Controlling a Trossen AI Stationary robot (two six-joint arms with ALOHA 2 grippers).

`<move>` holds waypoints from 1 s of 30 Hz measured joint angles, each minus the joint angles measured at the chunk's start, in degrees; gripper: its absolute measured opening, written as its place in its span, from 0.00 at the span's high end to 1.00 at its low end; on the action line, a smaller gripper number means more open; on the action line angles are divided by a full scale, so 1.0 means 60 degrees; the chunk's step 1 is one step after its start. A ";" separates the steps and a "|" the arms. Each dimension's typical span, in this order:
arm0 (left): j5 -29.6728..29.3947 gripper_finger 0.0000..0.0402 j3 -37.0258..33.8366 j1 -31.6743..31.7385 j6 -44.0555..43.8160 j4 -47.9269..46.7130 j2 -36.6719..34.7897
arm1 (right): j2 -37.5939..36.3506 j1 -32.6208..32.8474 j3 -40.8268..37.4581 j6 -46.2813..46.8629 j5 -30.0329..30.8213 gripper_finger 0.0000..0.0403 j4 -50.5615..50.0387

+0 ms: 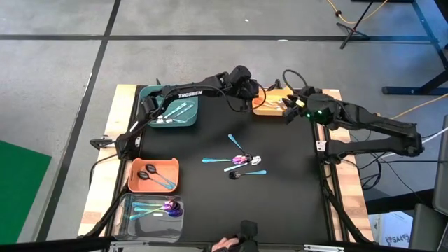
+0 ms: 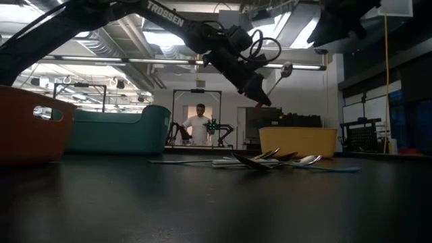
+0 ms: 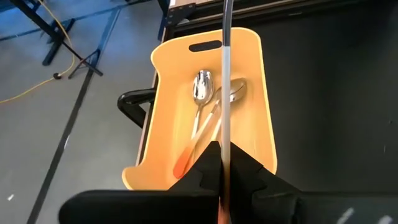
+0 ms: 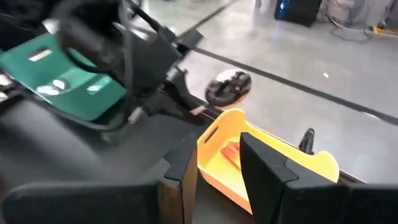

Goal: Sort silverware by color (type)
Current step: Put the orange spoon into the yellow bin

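Left gripper (image 3: 222,180): I see it pinched shut on a silver spoon (image 3: 227,68), hanging over the yellow bin (image 1: 269,106) at the table's far side.
Right gripper (image 4: 217,165): spread, empty, beside that bin.
Loose spoons (image 1: 239,162): table centre.
Handling: I judge them light, stiff, slippery; grip mid-handle, never the bowl.

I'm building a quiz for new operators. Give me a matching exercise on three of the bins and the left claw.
Things:
1. yellow bin
2. orange bin
3. clear bin
4. left claw

States:
A. purple spoon inside
B. shut on a silver spoon
C. black spoons inside
D. shiny spoons lying inside

Pairs: 1-D, 2-C, 3-A, 4-B
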 joint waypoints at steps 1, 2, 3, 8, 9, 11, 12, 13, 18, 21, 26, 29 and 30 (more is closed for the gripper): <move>0.0000 1.00 0.0000 0.0000 -0.0073 0.0000 -0.0003 | 0.0073 -0.0241 0.0000 -0.0123 -0.0171 0.74 0.0040; 0.0000 1.00 0.0000 0.0000 -0.0191 0.0000 0.0001 | 0.0145 -0.0476 0.0000 -0.0344 -0.0355 0.74 0.0188; 0.0000 1.00 0.0000 -0.0001 -0.0226 -0.0006 0.0000 | 0.0200 -0.0704 0.0000 -0.0608 -0.0535 0.74 0.0444; 0.0000 1.00 0.0000 -0.0004 -0.0246 -0.0053 -0.0003 | 0.0686 -0.1709 0.0000 -0.1622 -0.1382 0.74 0.2119; -0.0002 1.00 0.0000 -0.0004 -0.0249 -0.0068 -0.0003 | 0.0792 -0.1865 0.0000 -0.1767 -0.1538 0.74 0.2512; -0.0004 1.00 0.0000 -0.0004 -0.0250 -0.0098 -0.0003 | 0.1004 -0.2167 0.0007 -0.1973 -0.2005 0.74 0.3180; -0.0004 1.00 0.0000 -0.0004 -0.0252 -0.0091 -0.0003 | 0.1131 -0.2348 0.0007 -0.2006 -0.2275 0.74 0.3366; -0.0004 1.00 0.0000 -0.0004 -0.0294 -0.0087 -0.0003 | 0.1250 -0.2508 0.0007 -0.2011 -0.2557 0.74 0.3494; -0.0003 1.00 0.0000 -0.0004 -0.0731 -0.0095 -0.0002 | 0.1833 -0.2989 0.0007 -0.2010 -0.3336 0.74 0.3510; -0.0004 1.00 0.0000 -0.0004 -0.1078 -0.0091 -0.0003 | 0.2040 -0.2964 0.0007 -0.2016 -0.3371 0.74 0.3511; -0.0004 1.00 0.0000 -0.0004 -0.1229 -0.0087 -0.0003 | 0.2289 -0.2958 0.0004 -0.2236 -0.2884 0.74 0.3530; -0.0059 1.00 0.0000 -0.0070 -0.1221 -0.0090 -0.0003 | 0.2445 -0.2960 0.0004 -0.2258 -0.2188 0.74 0.3533; -0.0091 1.00 0.0000 -0.0094 -0.1222 -0.0091 -0.0003 | 0.2501 -0.2957 0.0004 -0.2271 -0.2002 0.74 0.3540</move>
